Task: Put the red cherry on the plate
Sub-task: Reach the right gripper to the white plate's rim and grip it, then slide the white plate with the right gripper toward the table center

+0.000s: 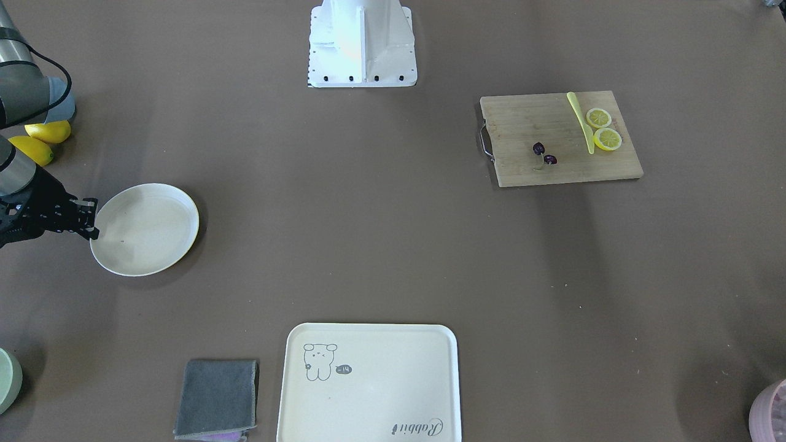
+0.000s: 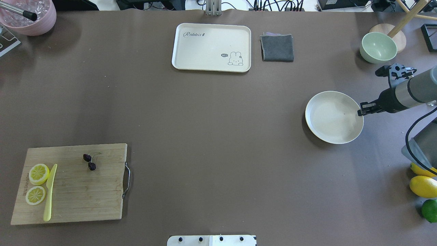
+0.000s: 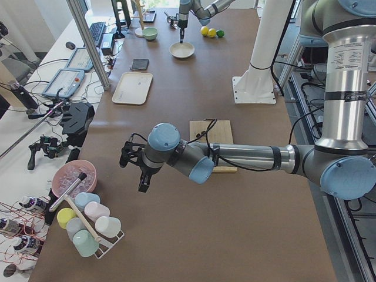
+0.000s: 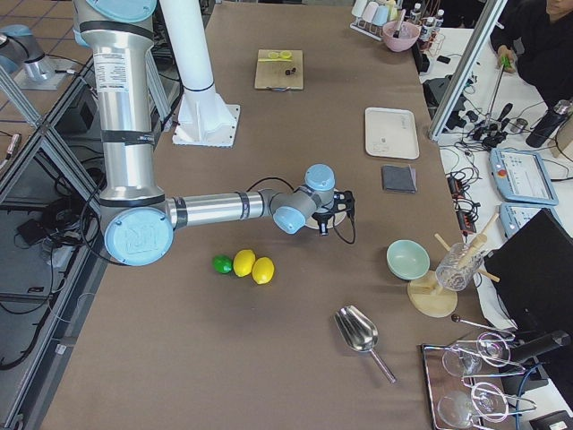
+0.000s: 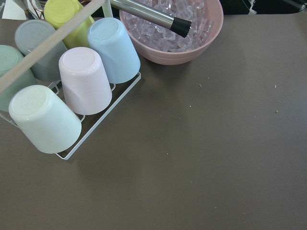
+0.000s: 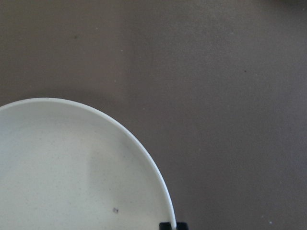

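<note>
The red cherry [image 2: 90, 162], two tiny dark fruits on one stem, lies on a wooden cutting board [image 2: 71, 198] at the near left, and it also shows as the red cherry [image 1: 544, 153]. Far off on the right sits the round cream plate [image 2: 333, 118], bare inside. My right gripper [image 2: 361, 111] stands at the plate's right edge, shut on the rim; in the right wrist view its fingertips [image 6: 165, 225] pinch the plate [image 6: 62, 167] from both sides. My left gripper [image 3: 141, 176] hovers past the table's left end; it is wide open.
Two lemon slices [image 2: 37, 174] and a yellow knife [image 2: 49, 194] share the board. A cream tray [image 2: 211, 48], a grey cloth [image 2: 277, 48] and a green bowl [image 2: 378, 48] line the far side. Lemons [image 2: 423, 186] lie near right. A cup rack [image 5: 72, 91] and a pink bowl [image 5: 172, 28] sit under the left wrist.
</note>
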`<state>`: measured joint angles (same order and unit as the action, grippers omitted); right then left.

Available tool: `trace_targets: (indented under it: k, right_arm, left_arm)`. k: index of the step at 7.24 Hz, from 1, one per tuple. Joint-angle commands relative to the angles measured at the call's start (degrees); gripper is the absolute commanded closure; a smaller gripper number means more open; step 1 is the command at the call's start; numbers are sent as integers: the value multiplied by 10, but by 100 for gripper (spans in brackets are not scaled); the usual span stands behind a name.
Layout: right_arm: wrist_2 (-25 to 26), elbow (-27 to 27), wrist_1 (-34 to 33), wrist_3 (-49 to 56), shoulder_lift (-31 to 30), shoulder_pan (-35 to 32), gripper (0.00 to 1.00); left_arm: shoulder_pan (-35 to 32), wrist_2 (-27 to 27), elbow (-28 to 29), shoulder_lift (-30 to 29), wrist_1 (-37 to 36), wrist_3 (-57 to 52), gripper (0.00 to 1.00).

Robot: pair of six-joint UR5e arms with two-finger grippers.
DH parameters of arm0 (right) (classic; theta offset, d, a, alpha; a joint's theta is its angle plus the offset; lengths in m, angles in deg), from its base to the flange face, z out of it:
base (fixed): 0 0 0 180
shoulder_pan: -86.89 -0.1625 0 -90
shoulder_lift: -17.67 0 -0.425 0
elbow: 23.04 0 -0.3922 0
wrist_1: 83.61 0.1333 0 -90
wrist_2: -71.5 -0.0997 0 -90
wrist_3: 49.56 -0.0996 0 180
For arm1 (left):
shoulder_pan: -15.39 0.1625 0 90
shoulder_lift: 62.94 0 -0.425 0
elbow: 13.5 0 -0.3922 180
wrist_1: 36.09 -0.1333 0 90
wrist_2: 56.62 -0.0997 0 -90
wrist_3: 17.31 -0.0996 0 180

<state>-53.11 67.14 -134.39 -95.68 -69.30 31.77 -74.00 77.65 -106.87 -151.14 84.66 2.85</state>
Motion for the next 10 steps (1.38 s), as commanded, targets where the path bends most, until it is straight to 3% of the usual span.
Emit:
trace_targets:
  k: [1, 5, 8, 10]
  right_arm:
    - [-46, 18, 0, -59, 34, -7, 100]
    - [-31, 13, -1, -201, 163, 61, 100]
    - [122, 3, -8, -301, 249, 186, 100]
    - [147, -49, -8, -300, 291, 209, 100]
  left_arm:
    - [0, 0, 0, 0, 0, 0, 2]
    - [0, 0, 0, -1, -2, 1, 2]
    - [1, -1, 2, -7, -2, 16, 2]
    - [0, 0, -1, -7, -2, 17, 2]
